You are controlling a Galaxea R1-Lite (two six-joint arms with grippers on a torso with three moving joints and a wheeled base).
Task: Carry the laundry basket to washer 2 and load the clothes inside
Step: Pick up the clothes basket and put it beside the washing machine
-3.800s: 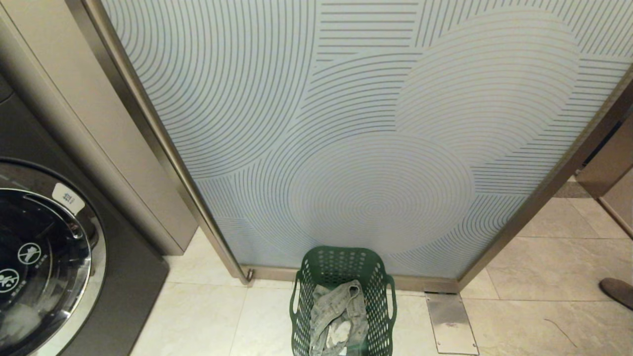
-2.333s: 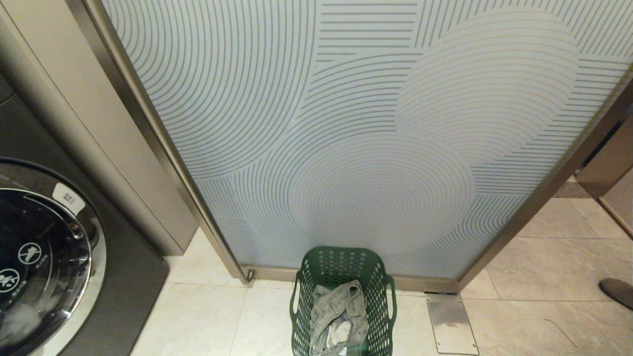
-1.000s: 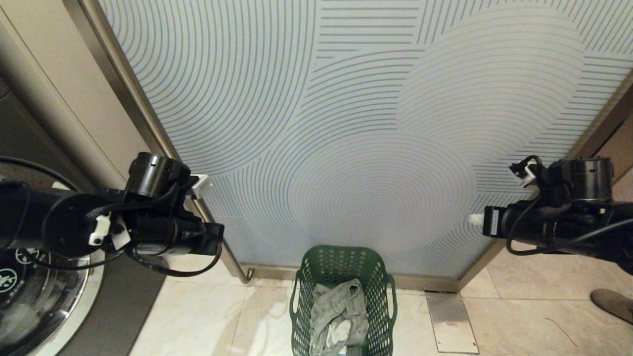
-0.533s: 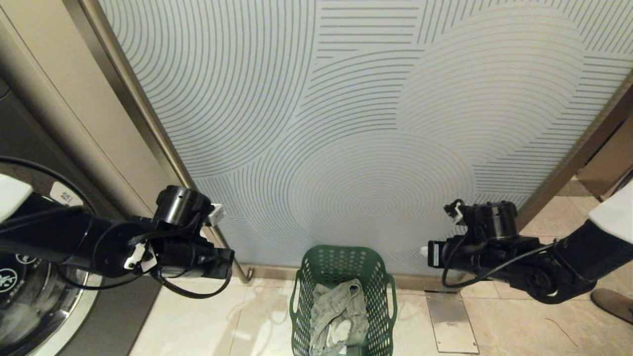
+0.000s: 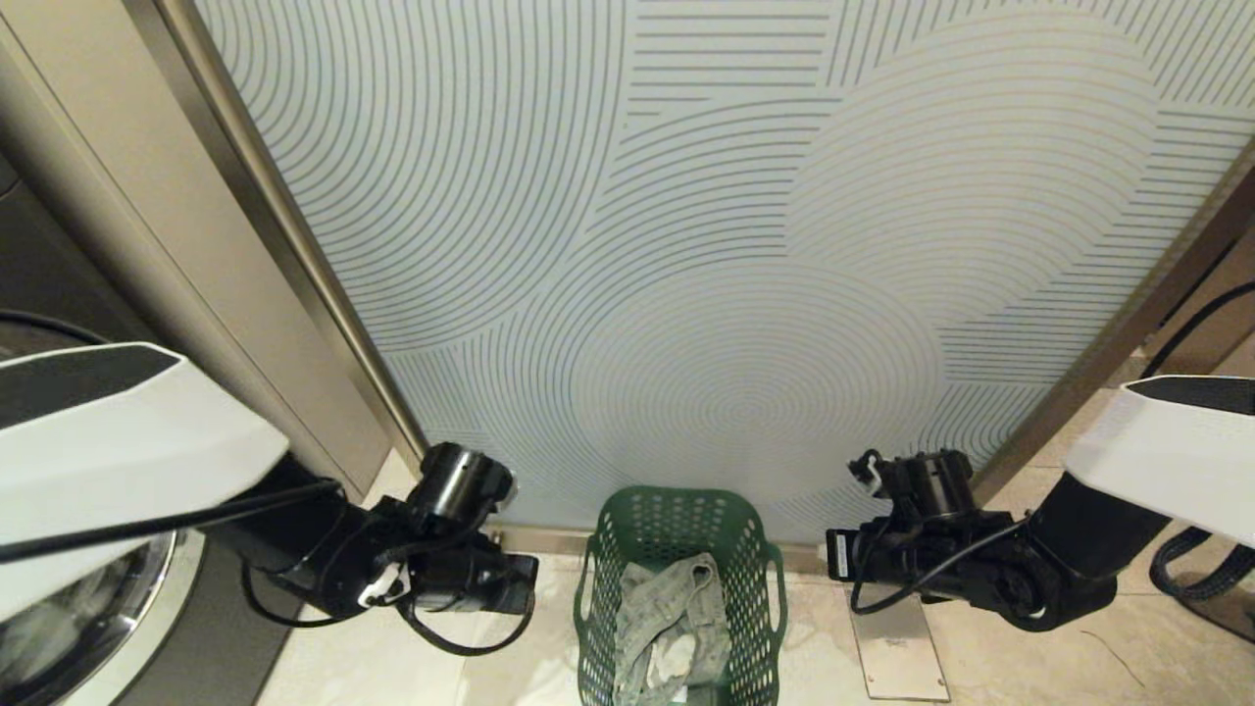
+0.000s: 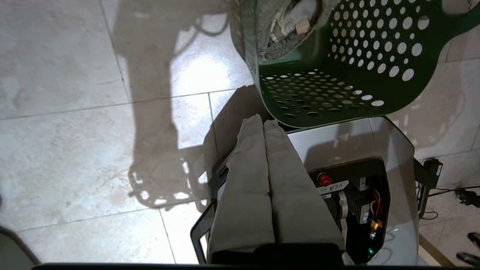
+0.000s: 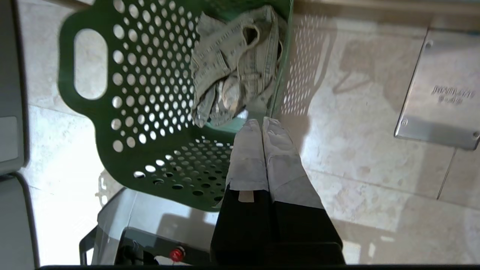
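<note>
both arms flank the basket (image 5: 679, 598) — neither touching it
basket stands on the tile floor (image 6: 75, 112), clothes (image 5: 670, 628) inside; left gripper (image 6: 262, 125) and right gripper (image 7: 261, 125) clenched, empty.

The head camera looks steeply down from high up at the laundry basket (image 5: 681, 598) on the tiled floor (image 5: 1029, 647), facing a line-patterned glass panel (image 5: 726, 255) close ahead. Each wrist camera sits behind its closed fingers, low and close, aimed down at the floor; the left wrist view takes the basket from one side, the right from the other. All three views share the basket and the clothes (image 5: 672, 628) in it.
</note>
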